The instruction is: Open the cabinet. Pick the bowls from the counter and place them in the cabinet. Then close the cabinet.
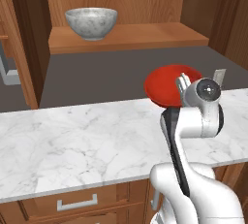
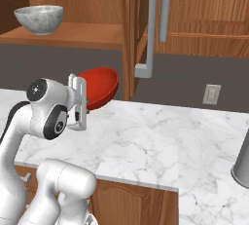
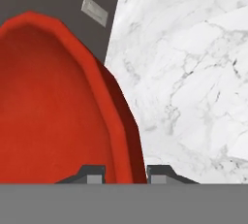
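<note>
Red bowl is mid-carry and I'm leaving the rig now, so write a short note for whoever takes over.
Gripper: shut on the red bowl, one finger inside the rim and one outside, bowl lifted off the counter and tilted.
Marble bowl: already on the shelf in the cabinet.
Cabinet door: open.
Done: cabinet opened, marble bowl stowed, red bowl picked.
Left: set the red bowl on the shelf, probably beside the marble one, release, close the cabinet.
</note>
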Tool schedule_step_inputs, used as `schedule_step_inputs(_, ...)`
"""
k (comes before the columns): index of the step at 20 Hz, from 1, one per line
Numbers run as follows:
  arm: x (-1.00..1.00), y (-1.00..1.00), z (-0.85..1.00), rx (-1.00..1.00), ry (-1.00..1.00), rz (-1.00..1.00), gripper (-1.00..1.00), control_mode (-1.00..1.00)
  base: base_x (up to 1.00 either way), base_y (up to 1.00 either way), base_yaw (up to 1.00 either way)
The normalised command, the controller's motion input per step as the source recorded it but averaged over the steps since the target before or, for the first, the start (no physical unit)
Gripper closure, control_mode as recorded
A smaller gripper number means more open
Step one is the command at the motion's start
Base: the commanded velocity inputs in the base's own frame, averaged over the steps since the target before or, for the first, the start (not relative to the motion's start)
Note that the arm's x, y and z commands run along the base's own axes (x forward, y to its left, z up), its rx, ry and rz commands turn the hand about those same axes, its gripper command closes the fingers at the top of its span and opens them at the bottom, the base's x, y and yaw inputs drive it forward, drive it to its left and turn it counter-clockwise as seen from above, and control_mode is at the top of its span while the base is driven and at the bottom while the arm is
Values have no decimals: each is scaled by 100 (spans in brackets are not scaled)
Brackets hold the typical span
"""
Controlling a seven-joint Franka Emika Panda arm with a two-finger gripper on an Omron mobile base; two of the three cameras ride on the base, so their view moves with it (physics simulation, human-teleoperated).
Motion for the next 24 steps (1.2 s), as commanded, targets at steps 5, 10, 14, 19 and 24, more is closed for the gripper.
schedule_step_inputs(5,-52,0,74,1,-7,0,100,-100,0,0,0)
schedule_step_inputs(10,-40,0,80,0,-3,0,100,-100,0,0,0)
schedule_step_inputs(14,-20,0,76,0,-4,0,100,-100,0,0,0)
schedule_step_inputs(19,-6,0,64,0,-11,5,100,-100,0,0,0)
schedule_step_inputs(24,0,10,35,3,-4,9,100,-100,0,0,0)
